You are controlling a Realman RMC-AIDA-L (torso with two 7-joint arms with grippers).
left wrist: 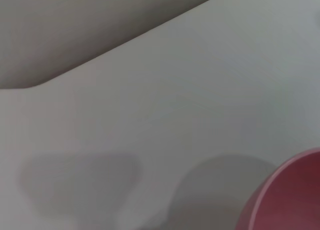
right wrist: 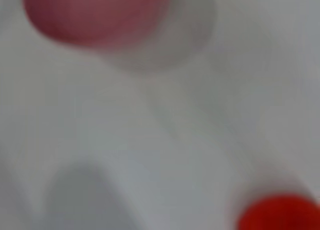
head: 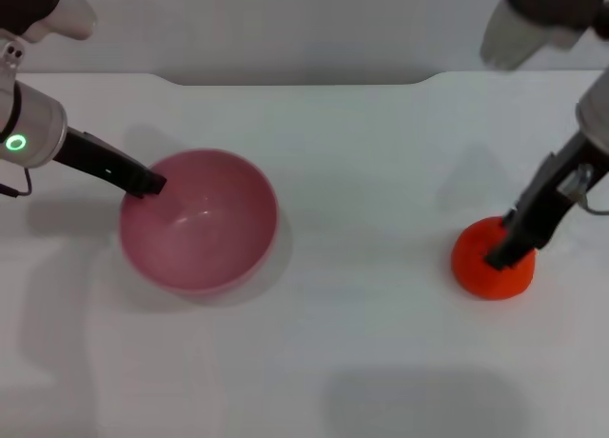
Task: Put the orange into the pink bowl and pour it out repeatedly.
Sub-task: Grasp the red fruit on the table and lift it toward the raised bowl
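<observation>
Closing on the orange w/ your right gripper, fingers open, you're risking slip; left gripper, fingers unclear, touching pink bowl rim.

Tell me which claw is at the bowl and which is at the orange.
The left claw is at the bowl's rim, on the robot's left. The right claw is above the orange, far to the right.

Orange sits well apart from upright, empty pink bowl.
</observation>
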